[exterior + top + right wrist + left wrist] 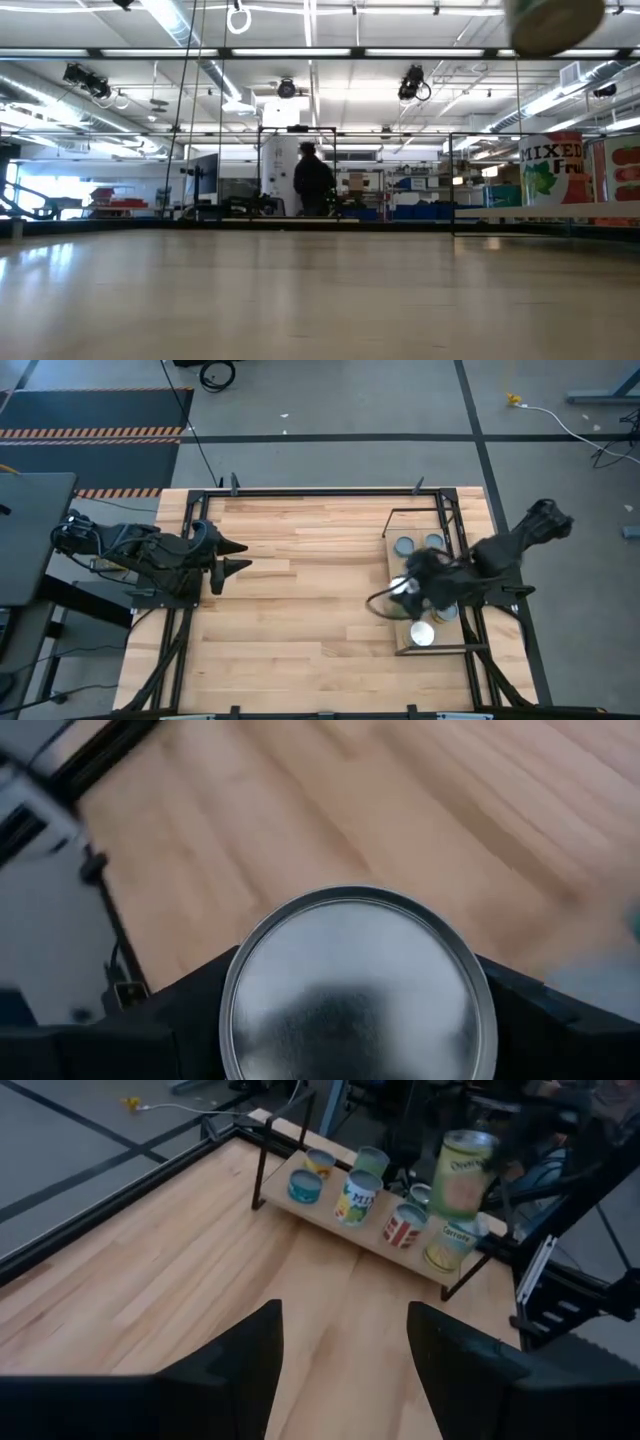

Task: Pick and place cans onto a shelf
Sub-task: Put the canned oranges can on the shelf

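Observation:
The shelf (398, 622) stands at the table's right side and bears several cans, among them two blue-topped ones (404, 545) at its far end and a white-topped one (423, 632) at its near end. In the left wrist view they stand upright in a row on the board (280, 1190). My right gripper (408, 590) is shut on a can with a greenish-yellow label (460, 1172), up in the air over the shelf's left edge. My left gripper (235, 557) is open and empty, high over the table's left side. My right gripper pinches the can's round side wall between its two fingers (190, 1005), one on either side. The can's silvery flat end (358, 985) faces the wrist camera. The can is lifted clear above the shelf, slightly tilted (462, 1140), and shows high in the low view (553, 22).
A black metal frame (300, 491) runs round the wooden tabletop's edges. Bare tabletop (310, 590) lies between the two arms. A person (312, 180) stands far off in the room behind the table.

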